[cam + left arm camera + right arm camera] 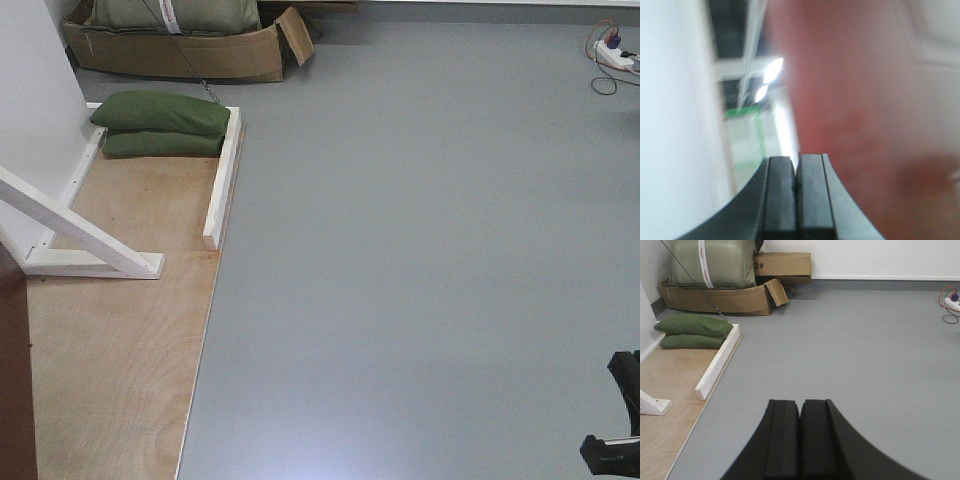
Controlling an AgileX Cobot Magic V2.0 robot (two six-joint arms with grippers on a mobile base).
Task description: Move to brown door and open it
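Grey floor (pixel 420 250) meets plywood (pixel 120 360) bearing green sandbags (pixel 165 125) near brown door (pixel 865 100); left pincer (pixel 796 192), right pincer (pixel 800 437) clenched.

Upper left, two green sandbags (pixel 165 125) lie stacked on a plywood board (pixel 120 340), just beside a white beam (pixel 222 180). Above them, a torn cardboard box (pixel 200 58) holds a big green sack (pixel 170 12). Grey floor (pixel 420 250) fills the middle and right, with a power strip (pixel 613 53) at upper right.

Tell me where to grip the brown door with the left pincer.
No handle shows, only the blurred flat face of the brown door. Its edge beside the bright gap looks the likeliest hold: come from the gap side, left pincer opened first.
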